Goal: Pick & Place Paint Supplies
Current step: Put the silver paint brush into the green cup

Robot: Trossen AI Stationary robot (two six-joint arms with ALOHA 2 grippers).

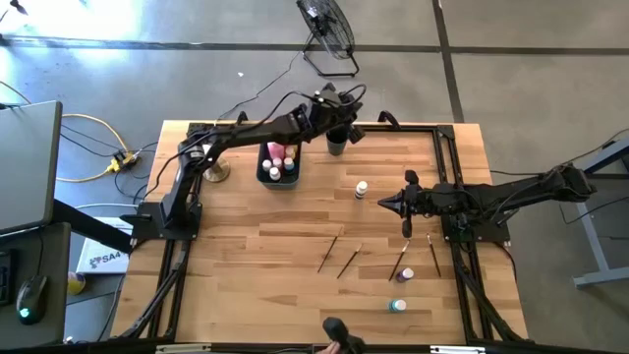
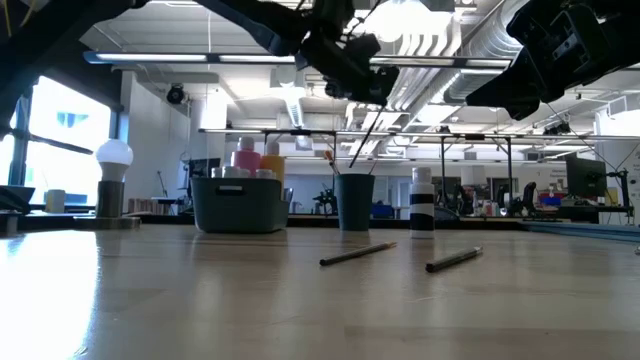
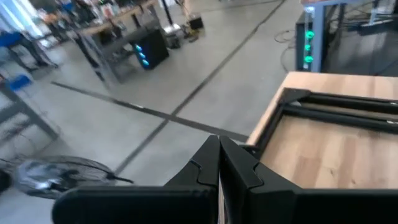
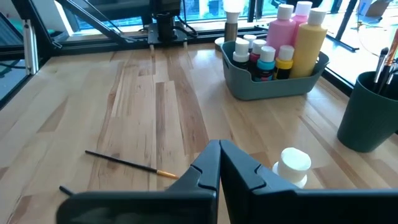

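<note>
Plainly the biggest hazard is the dark cup (image 1: 337, 145) directly beneath the left gripper's (image 1: 339, 116) clenched fingers, which hold a thin paintbrush: a careless descent could tip it and spill its brushes. Next, the grey bin (image 4: 273, 84) beside that cup, holding the pink bottle (image 4: 283, 32) and yellow bottle (image 4: 308, 38), could be nudged. Smaller still, the white-capped bottle (image 4: 292, 165) just ahead of the right gripper's (image 1: 392, 204) pinched-together, empty fingers may topple, and the thin paintbrush (image 4: 130, 164) near them could roll away.

Bright overhead lighting, backlit silhouettes
</note>
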